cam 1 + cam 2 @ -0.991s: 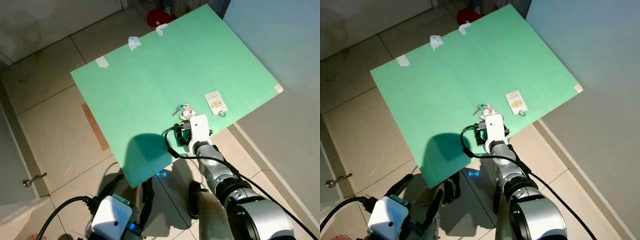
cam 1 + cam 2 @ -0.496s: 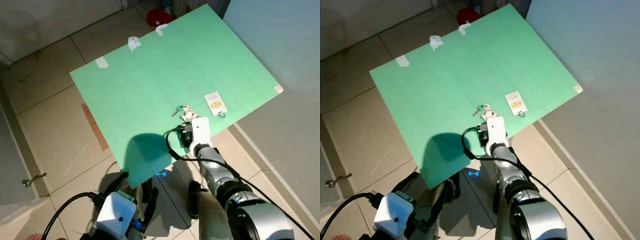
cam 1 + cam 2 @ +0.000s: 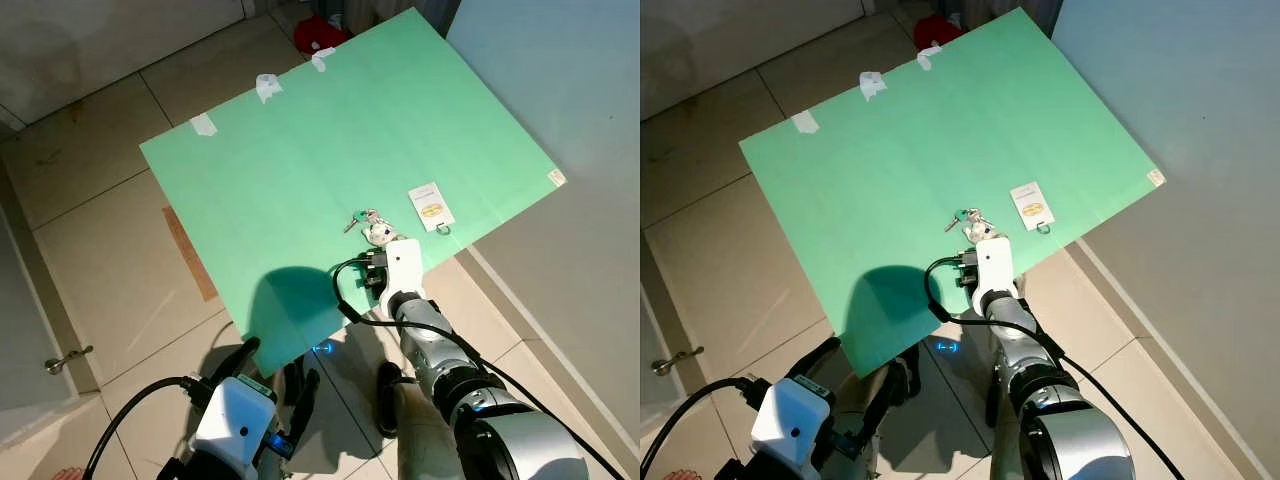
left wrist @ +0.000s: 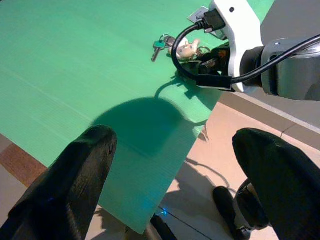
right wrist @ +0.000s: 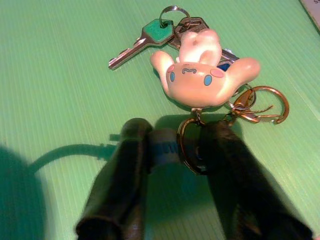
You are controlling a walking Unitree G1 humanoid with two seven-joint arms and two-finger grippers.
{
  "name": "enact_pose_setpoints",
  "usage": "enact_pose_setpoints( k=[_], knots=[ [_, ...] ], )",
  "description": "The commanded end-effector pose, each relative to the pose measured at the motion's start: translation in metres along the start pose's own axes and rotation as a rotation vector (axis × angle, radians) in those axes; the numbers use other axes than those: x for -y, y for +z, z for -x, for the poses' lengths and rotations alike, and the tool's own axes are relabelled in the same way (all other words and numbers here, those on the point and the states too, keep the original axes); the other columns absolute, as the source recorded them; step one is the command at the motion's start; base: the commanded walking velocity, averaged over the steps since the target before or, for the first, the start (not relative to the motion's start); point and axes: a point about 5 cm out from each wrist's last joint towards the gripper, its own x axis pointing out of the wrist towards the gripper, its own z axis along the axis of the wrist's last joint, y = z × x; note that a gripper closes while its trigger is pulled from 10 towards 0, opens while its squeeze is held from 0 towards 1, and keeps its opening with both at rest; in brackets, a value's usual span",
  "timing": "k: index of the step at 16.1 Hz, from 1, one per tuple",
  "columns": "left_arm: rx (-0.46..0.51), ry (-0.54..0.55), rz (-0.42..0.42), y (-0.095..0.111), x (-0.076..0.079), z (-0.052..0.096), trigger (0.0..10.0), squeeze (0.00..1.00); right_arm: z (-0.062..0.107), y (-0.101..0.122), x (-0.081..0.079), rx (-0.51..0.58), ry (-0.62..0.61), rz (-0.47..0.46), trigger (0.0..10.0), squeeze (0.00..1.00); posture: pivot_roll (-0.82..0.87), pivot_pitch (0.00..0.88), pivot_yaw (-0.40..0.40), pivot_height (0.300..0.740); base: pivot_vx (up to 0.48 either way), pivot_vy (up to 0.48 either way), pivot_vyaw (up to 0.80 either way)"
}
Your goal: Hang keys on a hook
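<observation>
Right gripper is seen lowered onto the green board, close to the board's near edge and toward its right corner, with its two black fingers spread apart and resting on the surface. Between the fingers a dark metal ring and a short bluish piece are framed, but whether anything is actually pinched cannot be told. Just beyond the fingertips the keys are laid flat on the board: a green-headed key is pointed away to one side, a pale bunny charm is set on top of the bunch, and a brass clasp ring is spread out beside the charm. From the head camera the bunch is seen just ahead of the white wrist housing, from which a black cable is looped over the board's near edge. A small white card with a hook is fixed near the board's right edge, a little apart from the keys. Strips of white tape are stuck along the far edge, and a red object is seen on the floor beyond the far corner. Left gripper is held low over the tiled floor, below the board's near edge, with its fingers spread wide and nothing between them.
</observation>
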Motion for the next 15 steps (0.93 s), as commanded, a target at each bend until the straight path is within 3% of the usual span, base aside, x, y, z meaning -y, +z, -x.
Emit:
enact_pose_setpoints(
  k=[1,7,12,15],
  knots=[
    [-0.056,-0.015,0.013,-0.009,0.004,0.003,10.0,0.0,0.009,-0.022,-0.002,-0.072,0.004,-0.026,0.0,0.0,0.09,0.473,0.016,0.74,0.0,0.0,0.0],
    [-0.056,-0.009,0.006,-0.01,0.001,0.0,10.0,0.0,0.007,-0.016,-0.005,-0.042,0.05,-0.113,0.0,0.0,0.08,0.474,0.013,0.74,0.0,0.0,0.0],
    [-0.048,0.002,-0.001,-0.01,-0.001,-0.004,10.0,0.0,0.002,0.007,-0.005,0.051,0.095,-0.175,0.0,0.0,0.05,0.484,0.005,0.74,0.0,0.0,0.0],
    [-0.036,0.005,-0.004,-0.009,-0.001,-0.011,10.0,0.0,-0.001,0.021,-0.006,0.081,0.12,-0.269,0.0,0.0,0.03,0.477,-0.001,0.74,0.0,0.0,0.0]
  ],
)
